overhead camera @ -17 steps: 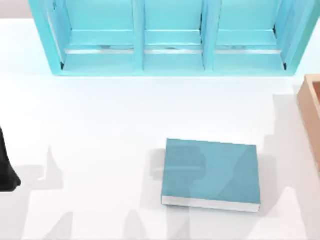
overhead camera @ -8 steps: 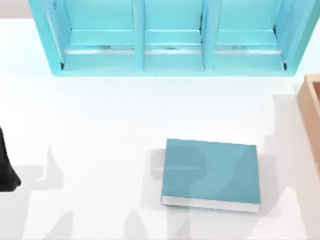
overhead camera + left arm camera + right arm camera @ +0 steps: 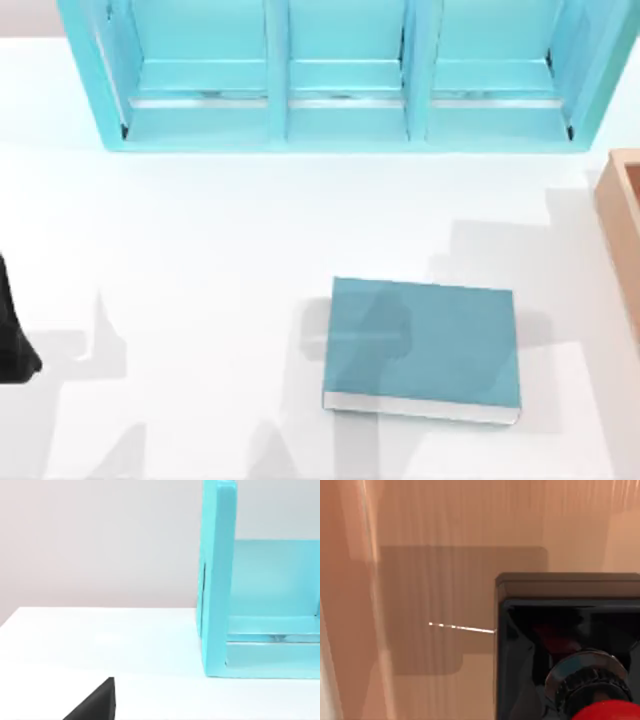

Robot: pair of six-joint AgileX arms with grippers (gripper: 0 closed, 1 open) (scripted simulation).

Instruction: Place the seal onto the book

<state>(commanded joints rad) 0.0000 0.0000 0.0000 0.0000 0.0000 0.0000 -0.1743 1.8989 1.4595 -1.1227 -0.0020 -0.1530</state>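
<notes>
Right wrist view looks down onto the seal [image 3: 570,650].

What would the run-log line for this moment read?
seal: over wooden tray, close below right wrist camera | book: flat on table, bare | left arm: parked at table's left edge

A large light-blue shelf unit [image 3: 340,75] with three open compartments stood along the far edge of the white table [image 3: 200,240], spanning most of its width. In the left wrist view its thick end panel [image 3: 216,575] rose upright from the tabletop against a plain grey wall [image 3: 100,540]. At the right edge of the table sat a tan wooden box [image 3: 622,220], its smooth brown inner surface [image 3: 445,605] under shadow.
</notes>
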